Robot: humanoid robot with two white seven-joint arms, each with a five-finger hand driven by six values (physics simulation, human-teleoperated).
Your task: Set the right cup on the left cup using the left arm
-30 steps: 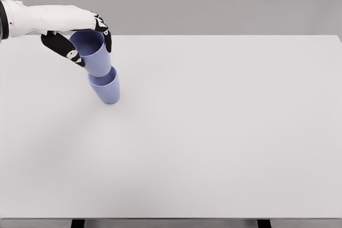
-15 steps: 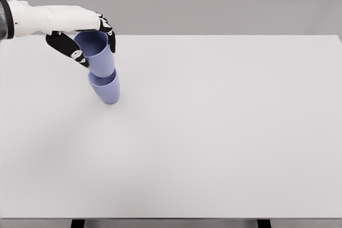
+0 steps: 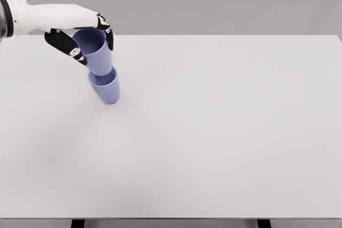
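My left hand (image 3: 80, 33) grips a cup.
My fingers clamp the upper purple cup (image 3: 96, 52), above the lower cup (image 3: 106, 88) on the white table (image 3: 224, 132).

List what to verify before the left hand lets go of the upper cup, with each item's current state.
1. Upper cup seated inside lower cup: not yet, its base is above the rim.
2. Stack upright: not yet, the cups aren't stacked.
3. Left hand gripping upper cup: ok, fingers wrap its rim.
4. Lower cup resting on table: ok.
5. How deeply the cups nest: not nested yet.
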